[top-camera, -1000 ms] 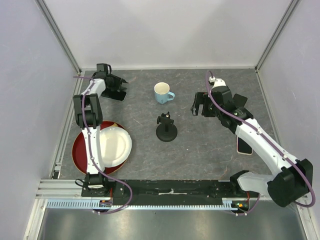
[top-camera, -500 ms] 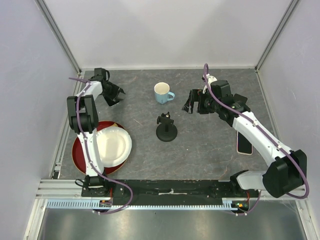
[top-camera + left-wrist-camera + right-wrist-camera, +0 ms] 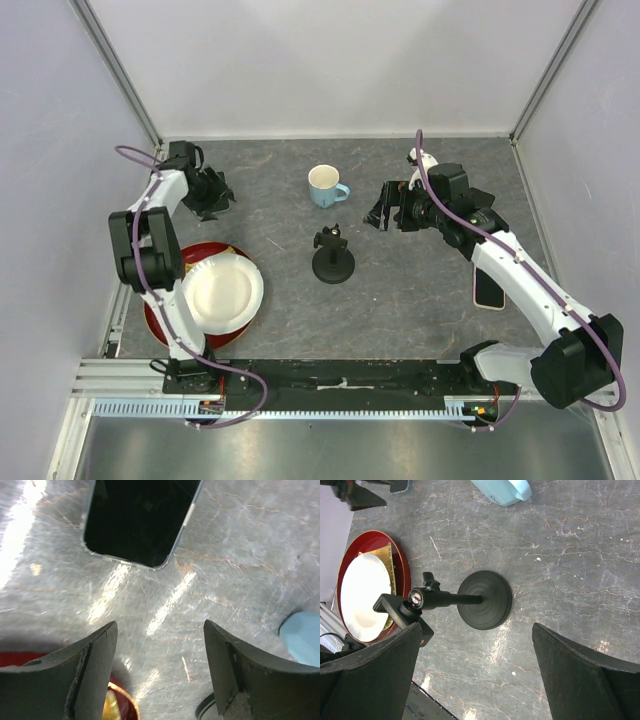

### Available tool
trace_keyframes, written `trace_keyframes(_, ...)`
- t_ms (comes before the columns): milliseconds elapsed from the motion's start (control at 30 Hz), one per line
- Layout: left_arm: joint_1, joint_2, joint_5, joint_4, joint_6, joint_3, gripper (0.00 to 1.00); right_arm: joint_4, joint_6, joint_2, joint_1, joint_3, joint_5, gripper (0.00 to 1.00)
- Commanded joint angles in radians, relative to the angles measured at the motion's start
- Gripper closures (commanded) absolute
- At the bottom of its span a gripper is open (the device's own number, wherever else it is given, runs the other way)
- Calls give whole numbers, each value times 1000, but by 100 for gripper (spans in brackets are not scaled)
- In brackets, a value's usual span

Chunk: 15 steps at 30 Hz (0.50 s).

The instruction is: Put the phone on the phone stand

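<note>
The phone (image 3: 140, 520), black with a clear rim, lies flat on the grey table at the back left. My left gripper (image 3: 160, 625) is open and empty, hovering just short of the phone's near end. In the top view the left gripper (image 3: 210, 195) covers most of the phone. The black phone stand (image 3: 333, 258) stands upright mid-table. In the right wrist view its round base (image 3: 485, 600) and cradle (image 3: 400, 611) show. My right gripper (image 3: 385, 212) is open and empty, in the air to the right of the stand; the right wrist view also shows it (image 3: 476, 627).
A light blue mug (image 3: 325, 186) stands behind the stand. A red tray (image 3: 160, 305) with a white plate (image 3: 222, 292) sits at the front left. A pale-rimmed phone-shaped slab (image 3: 489, 291) lies under the right arm.
My left gripper has drawn back leftward, its elbow swinging out to the left. My right gripper has shifted slightly left, toward the stand. The stand, mug and tray have not moved.
</note>
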<state>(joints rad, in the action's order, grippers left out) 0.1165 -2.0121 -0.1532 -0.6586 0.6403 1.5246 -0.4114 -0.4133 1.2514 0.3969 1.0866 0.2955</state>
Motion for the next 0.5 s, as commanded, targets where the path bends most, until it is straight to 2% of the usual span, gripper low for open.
trace_keyframes(0, 17, 202, 82, 73, -177, -44, 13, -1, 21, -26, -1, 1, 1, 2)
trace_keyframes(33, 20, 216, 98, 77, -198, -46, 5, -4, 24, -30, -1, 7, -2, 2)
trace_keyframes(133, 22, 225, 150, 67, -295, -34, 3, -15, 30, -52, -1, 10, -21, 2)
trace_keyframes(200, 18, 204, 222, 4, -294, 8, 2, -21, 33, -64, -1, 6, -39, 2)
trace_keyframes(300, 18, 177, 210, -13, -303, 6, 2, -29, 37, -78, -1, -5, -44, 2)
trace_keyframes(400, 14, 156, 257, -26, -291, 11, 1, -40, 47, -81, -1, -11, -55, 2)
trace_keyframes(467, 14, 144, 270, -23, -333, 23, 1, -40, 48, -84, -1, -17, -62, 2)
